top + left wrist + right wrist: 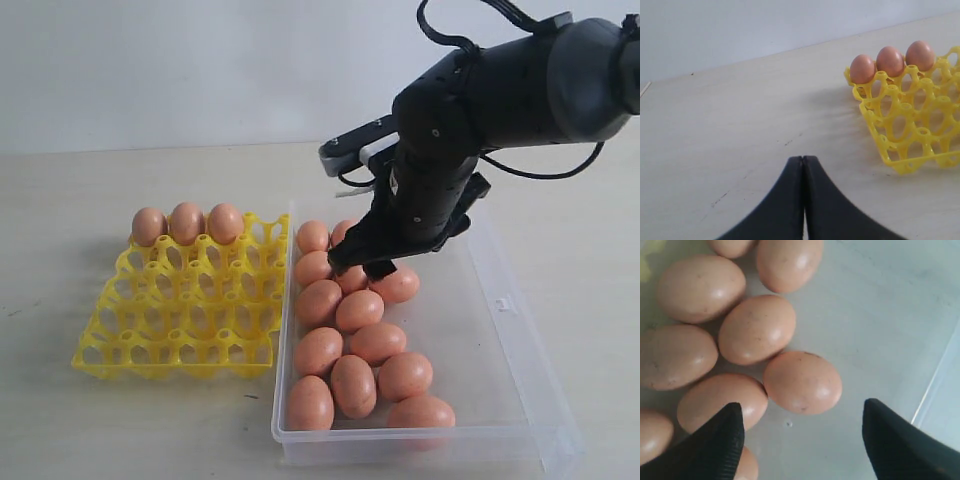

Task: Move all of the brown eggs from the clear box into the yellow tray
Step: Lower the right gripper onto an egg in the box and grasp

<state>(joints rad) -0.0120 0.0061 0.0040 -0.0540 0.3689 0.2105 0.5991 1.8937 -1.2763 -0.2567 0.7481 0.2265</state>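
Note:
Three brown eggs (186,222) sit in the back row of the yellow tray (180,335); the left wrist view shows those eggs (890,61) and the tray (910,135) too. Several more brown eggs (358,310) lie loose in the clear box (510,330). My right gripper (365,262) hangs low over the far end of the egg pile. In the right wrist view the right gripper (802,412) is open, nothing between its fingers, with one egg (802,382) just beyond the gap. My left gripper (803,160) is shut and empty over bare table left of the tray.
The box stands right against the tray's right side. The box's right half is bare floor (880,315) with a small latch tab (503,303) on its right wall. The pale table (740,115) stretches left of the tray.

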